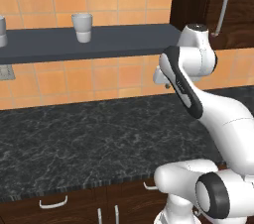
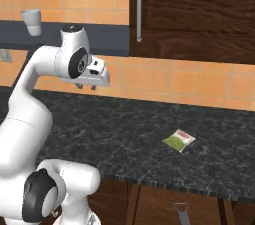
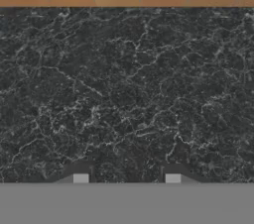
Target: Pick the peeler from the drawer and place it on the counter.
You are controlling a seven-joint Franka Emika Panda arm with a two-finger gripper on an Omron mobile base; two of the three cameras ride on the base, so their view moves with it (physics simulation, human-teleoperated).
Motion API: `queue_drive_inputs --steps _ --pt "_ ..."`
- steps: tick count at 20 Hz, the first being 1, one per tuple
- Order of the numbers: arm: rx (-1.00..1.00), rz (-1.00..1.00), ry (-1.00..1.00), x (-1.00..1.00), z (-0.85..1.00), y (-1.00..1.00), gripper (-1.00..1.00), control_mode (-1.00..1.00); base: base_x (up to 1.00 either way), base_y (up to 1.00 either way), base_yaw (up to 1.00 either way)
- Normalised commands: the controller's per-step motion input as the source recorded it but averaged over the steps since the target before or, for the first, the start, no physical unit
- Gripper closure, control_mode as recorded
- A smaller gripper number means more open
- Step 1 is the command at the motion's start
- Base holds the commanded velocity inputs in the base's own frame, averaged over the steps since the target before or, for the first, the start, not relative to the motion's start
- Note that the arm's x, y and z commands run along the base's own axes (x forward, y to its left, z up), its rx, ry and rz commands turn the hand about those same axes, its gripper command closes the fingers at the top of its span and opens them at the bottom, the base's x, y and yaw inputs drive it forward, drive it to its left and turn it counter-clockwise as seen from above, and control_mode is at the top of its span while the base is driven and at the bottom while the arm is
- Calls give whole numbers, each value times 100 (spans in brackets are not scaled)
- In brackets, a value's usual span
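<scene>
The black marble counter [image 1: 74,139] [image 2: 139,134] [image 3: 124,94] runs under the orange tiled wall. My gripper [image 2: 86,87] [image 1: 166,85] [image 3: 126,178] hangs above the counter's back part, pointing down at bare marble. It is open, its fingertips [image 3: 80,178] wide apart with nothing between them. Below the counter's front edge at the right, a small grey tool, the peeler [image 2: 183,210], lies in the brown drawer [image 2: 159,204], well away from the gripper.
A green-and-white packet [image 2: 179,141] lies on the counter to the right. A blue-grey wall shelf [image 1: 89,42] carries a cup [image 1: 82,27] [image 2: 31,21]. A dark wall cabinet [image 2: 199,10] with a long handle [image 2: 140,7] hangs at the right. Drawer handles [image 1: 53,202] line the front.
</scene>
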Motion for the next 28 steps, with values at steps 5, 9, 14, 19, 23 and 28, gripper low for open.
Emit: queue_drive_inputs --steps 5,9,14,19,23,28 --pt "6 -5 -1 -15 -1 -53 -100 -100 0 0 0" --pt "17 -14 -3 -46 -4 -100 -100 -100 0 0 0" --pt "15 -24 0 -47 -1 -100 -100 -100 0 0 0" --pt "7 -31 -1 -82 0 -93 -100 -100 0 0 0" --pt "3 -43 5 -67 -2 -91 -100 -100 0 0 0" --pt "0 -48 20 -29 -36 -100 -100 -100 0 0 0"
